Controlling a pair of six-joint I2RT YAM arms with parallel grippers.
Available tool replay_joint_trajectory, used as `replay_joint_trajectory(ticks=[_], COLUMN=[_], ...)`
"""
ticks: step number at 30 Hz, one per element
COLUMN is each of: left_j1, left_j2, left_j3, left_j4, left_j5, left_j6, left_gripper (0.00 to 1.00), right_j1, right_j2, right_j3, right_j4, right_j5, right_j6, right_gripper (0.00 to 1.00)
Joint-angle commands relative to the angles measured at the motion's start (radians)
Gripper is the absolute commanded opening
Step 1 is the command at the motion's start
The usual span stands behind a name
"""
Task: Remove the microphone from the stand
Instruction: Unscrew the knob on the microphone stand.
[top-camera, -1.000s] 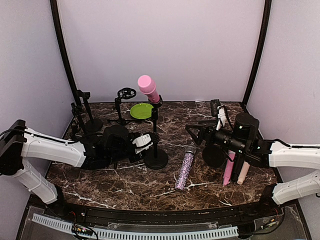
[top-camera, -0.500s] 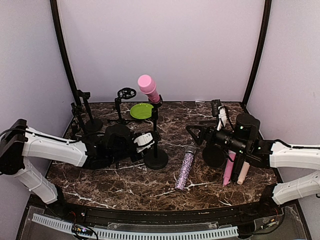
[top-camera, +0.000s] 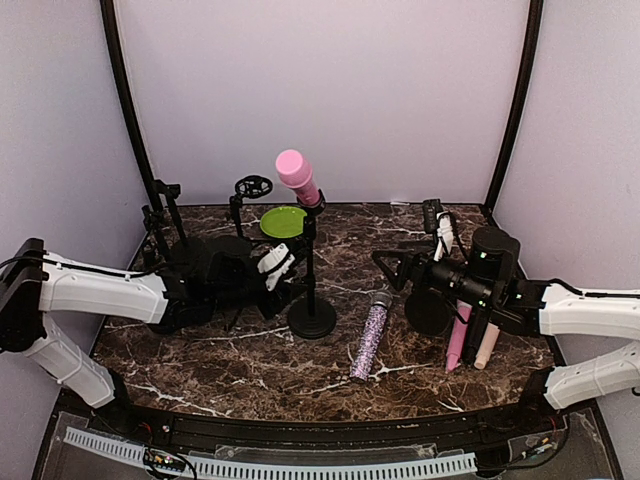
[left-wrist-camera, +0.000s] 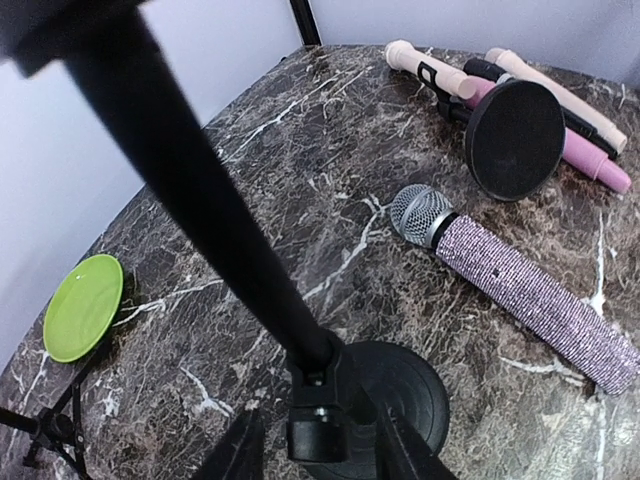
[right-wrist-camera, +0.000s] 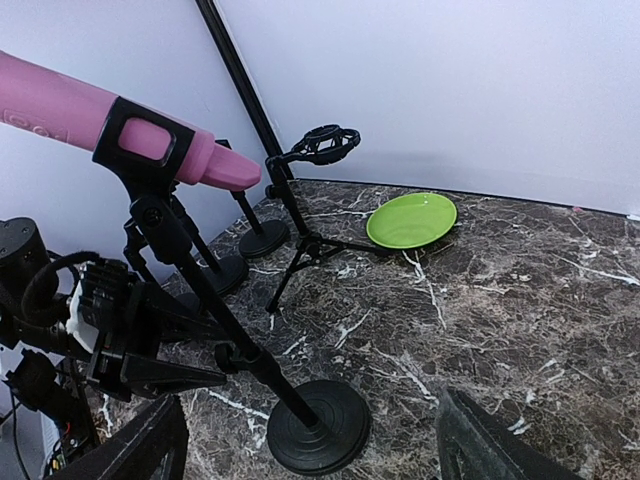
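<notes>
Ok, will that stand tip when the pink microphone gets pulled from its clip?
Likely top-heavy: the pink microphone sits high on a thin pole over a small round base, so a sideways tug could tip it. The base looks solid, perhaps weighted. The left tool straddles the pole low down and may steady it.

Stand (top-camera: 312, 318) near centre of table (top-camera: 250, 370). Microphone (top-camera: 297, 176) sits in the clip on top, tilted, head toward the front left.
Left gripper (top-camera: 290, 278) is low and just left of the pole; contact can't be confirmed from above.
Plate (top-camera: 283, 221) behind stand. Tripod mount (top-camera: 252, 187) left of plate. A further stand (top-camera: 186, 248) at rear left.
Loose microphone (top-camera: 368, 335) lies front-right of the stand base.
Right gripper (top-camera: 388, 270) is right of the stand, well apart.
</notes>
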Motion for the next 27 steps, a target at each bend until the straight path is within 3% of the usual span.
replay_joint_trajectory(ticks=[1, 9, 16, 27], left_j1=[0.03, 0.084, 0.107, 0.138], left_j2=[-0.055, -0.064, -0.064, -0.042], left_j3=[-0.021, -0.041, -0.054, -0.083], left_j4=[-0.002, 0.058, 0.077, 0.13], left_j5=[0.131, 0.254, 0.275, 0.299], left_j6=[-0.18, -0.437, -0.532, -0.656], left_gripper=[0.43, 0.42, 0.31, 0.24], right_j1=[0.008, 0.008, 0.008, 0.008], right_j2=[-0.013, -0.012, -0.02, -0.025], right_j3=[-0.004, 0.004, -0.009, -0.01], right_j4=[0.025, 0.022, 0.024, 0.022], right_j5=[0.005, 0.004, 0.007, 0.007], right_j6=[0.014, 0.013, 0.019, 0.02], right_gripper=[0.87, 0.87, 0.87, 0.87])
